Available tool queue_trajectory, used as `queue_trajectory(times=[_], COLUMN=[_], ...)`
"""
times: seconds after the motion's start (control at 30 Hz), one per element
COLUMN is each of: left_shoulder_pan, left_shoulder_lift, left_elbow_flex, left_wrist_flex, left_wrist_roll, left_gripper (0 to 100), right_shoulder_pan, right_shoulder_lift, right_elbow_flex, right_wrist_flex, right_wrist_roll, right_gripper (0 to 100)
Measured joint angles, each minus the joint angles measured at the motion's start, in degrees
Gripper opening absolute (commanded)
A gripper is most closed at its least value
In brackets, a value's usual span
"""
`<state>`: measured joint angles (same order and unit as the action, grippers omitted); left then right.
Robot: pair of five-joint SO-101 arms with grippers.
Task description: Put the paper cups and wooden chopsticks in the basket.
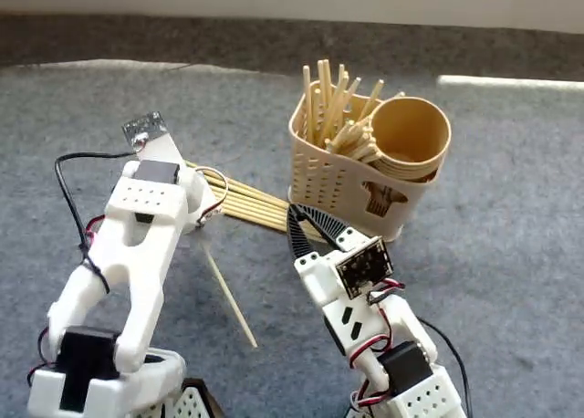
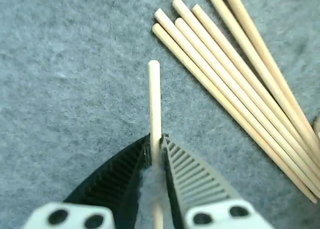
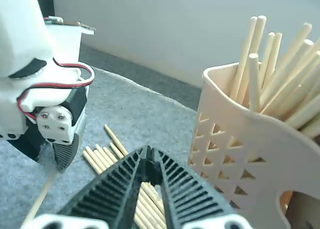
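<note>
The left fingers (image 2: 163,146) are pinched shut on one chopstick (image 2: 154,94), its end poking past their tips and the loose pile (image 2: 235,89) just beside them. So thin a hold could let it swivel or slip before it reaches the basket (image 1: 338,185). The right fingers (image 3: 146,164), closed on nothing near the basket wall, might block the way.

- The left gripper (image 2: 156,144) pinches a single wooden chopstick (image 2: 154,101) above grey carpet (image 2: 65,79).
- A row of loose chopsticks (image 2: 235,84) lies just beside it, angled diagonally.
</note>
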<state>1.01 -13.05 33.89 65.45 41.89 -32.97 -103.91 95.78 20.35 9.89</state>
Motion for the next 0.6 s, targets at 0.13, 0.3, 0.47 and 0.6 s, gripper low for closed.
queue_trajectory(times=[0.13, 0.3, 0.47, 0.6], left_shoulder_pan=[0.0, 0.0, 0.0, 0.0], left_shoulder_lift=[-7.3, -14.6, -22.2, -28.7], left_elbow_flex=[0.0, 0.0, 0.0, 0.0], left_wrist_flex=[2.5, 3.6, 3.9, 3.9], left_wrist_roll=[-1.7, -2.0, -2.0, -2.0], left_gripper=[1, 1, 1, 1], right_shoulder_pan=[0.0, 0.0, 0.0, 0.0], right_shoulder_lift=[0.0, 0.0, 0.0, 0.0], right_elbow_flex=[0.0, 0.0, 0.0, 0.0], right_wrist_flex=[-0.4, -0.4, 0.6, 0.6], right_wrist_roll=[0.0, 0.0, 0.0, 0.0], right_gripper=[0.5, 0.5, 0.5, 0.5])
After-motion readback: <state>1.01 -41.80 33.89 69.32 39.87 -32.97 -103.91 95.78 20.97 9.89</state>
